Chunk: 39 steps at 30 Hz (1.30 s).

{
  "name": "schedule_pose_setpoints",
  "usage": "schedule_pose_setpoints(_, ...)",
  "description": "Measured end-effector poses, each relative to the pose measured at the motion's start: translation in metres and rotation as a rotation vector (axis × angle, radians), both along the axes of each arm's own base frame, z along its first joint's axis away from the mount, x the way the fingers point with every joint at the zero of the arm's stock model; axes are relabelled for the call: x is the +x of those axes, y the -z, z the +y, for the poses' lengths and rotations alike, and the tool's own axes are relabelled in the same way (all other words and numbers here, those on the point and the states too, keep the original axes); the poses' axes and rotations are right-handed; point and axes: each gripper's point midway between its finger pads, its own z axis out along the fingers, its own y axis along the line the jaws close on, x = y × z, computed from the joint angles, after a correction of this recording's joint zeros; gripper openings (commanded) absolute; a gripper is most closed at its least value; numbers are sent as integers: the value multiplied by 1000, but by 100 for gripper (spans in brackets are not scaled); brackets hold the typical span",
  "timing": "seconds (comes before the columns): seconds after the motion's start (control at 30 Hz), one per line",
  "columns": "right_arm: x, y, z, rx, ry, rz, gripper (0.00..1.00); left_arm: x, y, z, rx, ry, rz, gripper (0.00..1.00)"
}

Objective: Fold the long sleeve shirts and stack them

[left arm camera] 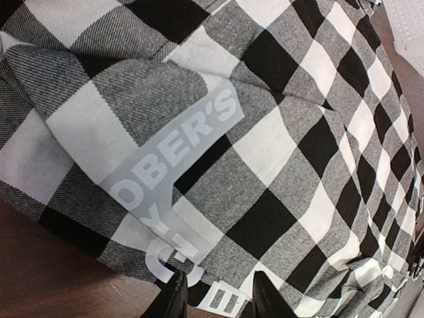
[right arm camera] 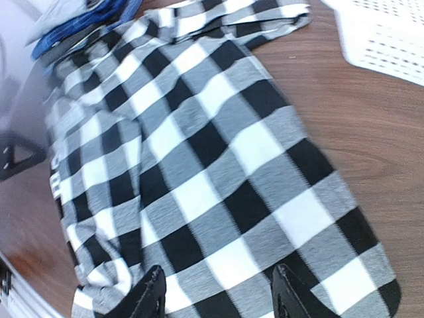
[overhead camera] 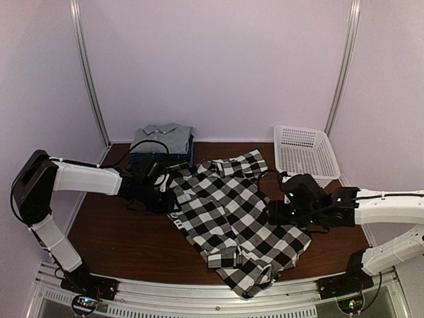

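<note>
From above, the check shirt (overhead camera: pixel 228 212) lies spread between the left gripper (overhead camera: pixel 164 193) and the right gripper (overhead camera: pixel 277 213). Left wrist: the limp hem sits between half-parted fingers (left arm camera: pixel 175 301); I cannot tell whether it is pinched. Right wrist: the jaws are spread, with light, floppy cloth beneath; best pinched at an edge.

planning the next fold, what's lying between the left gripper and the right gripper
The black-and-white check shirt fills the stretch between left gripper and right gripper, clearest in the top view.
</note>
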Motion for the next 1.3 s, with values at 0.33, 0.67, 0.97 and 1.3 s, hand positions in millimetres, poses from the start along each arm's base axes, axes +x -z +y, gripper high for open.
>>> schedule_pose_setpoints(0.33,-74,4,143,-127,-441,-27,69,9,17,4,30,-34,20,35)
schedule_pose_setpoints(0.67,-122,60,215,-280,-644,6,75,51,32,30,53,-141,11,35)
schedule_pose_setpoints(0.97,-114,93,202,-439,-598,19,64,69,32,33,46,-158,-5,35)
schedule_pose_setpoints(1.3,-108,93,195,-473,-543,7,27,71,31,32,39,-151,-4,35)
